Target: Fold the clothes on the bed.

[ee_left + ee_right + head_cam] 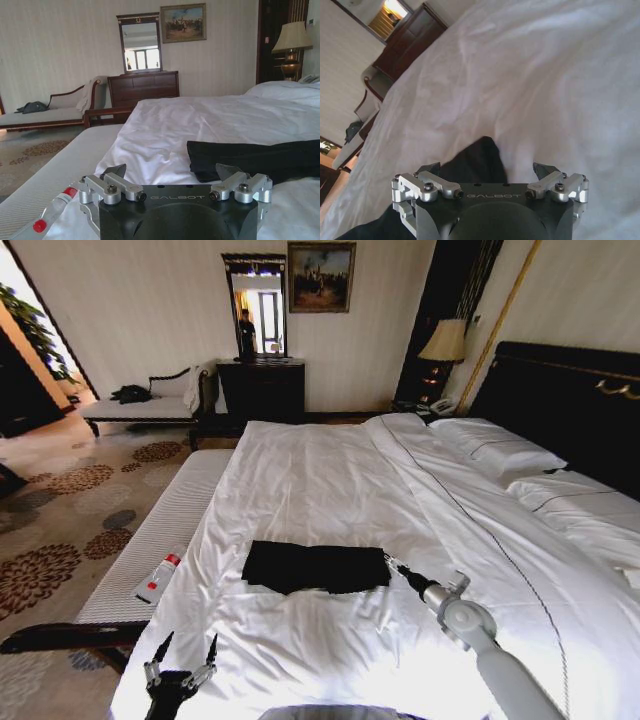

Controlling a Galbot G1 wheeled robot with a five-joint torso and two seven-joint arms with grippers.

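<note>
To my left a small bottle (158, 578) with a red cap lies on the bench (170, 530). Against the far wall I see a chaise (150, 400), a dark dresser (262, 390) with a mirror (255, 305) above, a painting (321, 277) and a lamp (444, 342).
</note>
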